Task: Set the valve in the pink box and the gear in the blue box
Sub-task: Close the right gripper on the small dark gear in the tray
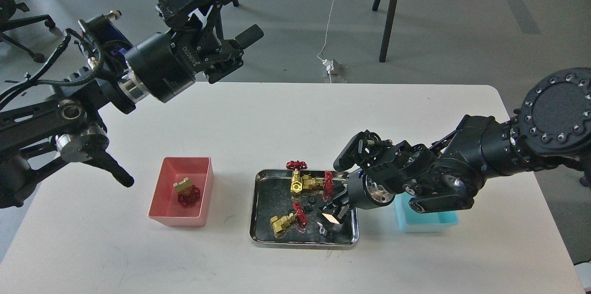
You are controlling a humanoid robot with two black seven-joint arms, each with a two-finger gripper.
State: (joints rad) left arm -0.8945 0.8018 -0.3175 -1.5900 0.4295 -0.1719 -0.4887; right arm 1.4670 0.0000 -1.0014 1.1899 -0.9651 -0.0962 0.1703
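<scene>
The pink box [157, 202] stands left of centre with one brass valve [186, 191] with a red handwheel in it. The blue box [429, 223] stands on the right, mostly hidden under my right arm. Two gears lie in view in the steel tray; another is hidden under my right gripper. My right gripper [331, 216] points down into the tray's right half, and its jaws are too dark to tell apart. My left gripper [236, 50] is open and empty, high above the table's far left.
The shiny steel tray [253, 213] between the boxes holds three more valves: an upright one [297, 183], one beside it [323, 183], and one lying at the front [284, 223]. Chair and stand legs are on the floor beyond the table.
</scene>
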